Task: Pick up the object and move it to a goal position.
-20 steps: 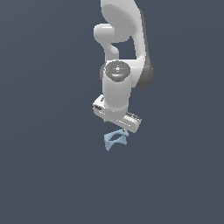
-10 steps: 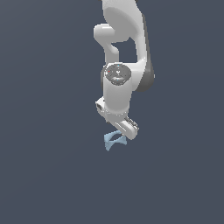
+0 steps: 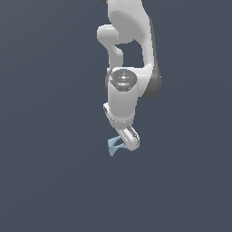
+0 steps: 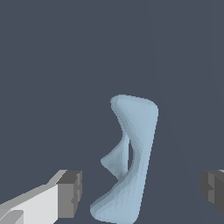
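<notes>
The gripper point(image 4: 141, 190) is open wide, with its 2 fingers on either side of the blue object point(image 4: 131, 157), not touching it.

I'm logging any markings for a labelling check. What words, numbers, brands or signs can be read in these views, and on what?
None can be read: the white arm, the gripper and the pale blue frame show no lettering. The tiny coloured specks on the arm's round cap are too small to read.

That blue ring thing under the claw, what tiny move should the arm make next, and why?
Probably close the gripper. In the wrist view the pale blue frame sits between the two open fingers, touching neither, so squeezing should catch it. The exterior view shows the hand already down beside the frame.
</notes>
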Available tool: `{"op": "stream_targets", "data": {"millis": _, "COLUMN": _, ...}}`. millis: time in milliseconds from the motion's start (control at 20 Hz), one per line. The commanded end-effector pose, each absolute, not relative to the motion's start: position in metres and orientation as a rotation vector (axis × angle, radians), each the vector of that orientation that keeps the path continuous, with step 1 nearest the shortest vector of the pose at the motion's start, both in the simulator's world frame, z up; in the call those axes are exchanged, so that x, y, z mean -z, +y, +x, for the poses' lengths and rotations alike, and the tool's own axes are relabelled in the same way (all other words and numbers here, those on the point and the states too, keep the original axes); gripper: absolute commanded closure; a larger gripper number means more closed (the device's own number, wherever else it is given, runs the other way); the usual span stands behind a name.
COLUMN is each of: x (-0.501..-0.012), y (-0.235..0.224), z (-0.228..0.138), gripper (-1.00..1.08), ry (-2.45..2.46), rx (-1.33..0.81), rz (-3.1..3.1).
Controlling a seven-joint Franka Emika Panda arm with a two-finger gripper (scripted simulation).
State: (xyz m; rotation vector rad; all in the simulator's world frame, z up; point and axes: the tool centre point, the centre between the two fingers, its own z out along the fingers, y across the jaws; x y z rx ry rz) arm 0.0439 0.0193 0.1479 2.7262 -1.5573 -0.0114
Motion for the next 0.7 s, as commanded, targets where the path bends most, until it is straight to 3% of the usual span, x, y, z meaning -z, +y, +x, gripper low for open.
{"op": "stream_targets", "data": {"millis": 0, "x": -0.1473, "y": 0.0198, "z": 0.0462, "gripper": -0.92, "ry": -1.633, "rx": 0.008, "rz": 2.682}}
{"op": "stream_targets", "data": {"millis": 650, "x": -0.1458, "y": 0.0212, "z": 0.0516, "gripper": -0.92, "ry": -1.808, "rx": 0.0, "rz": 2.569}}
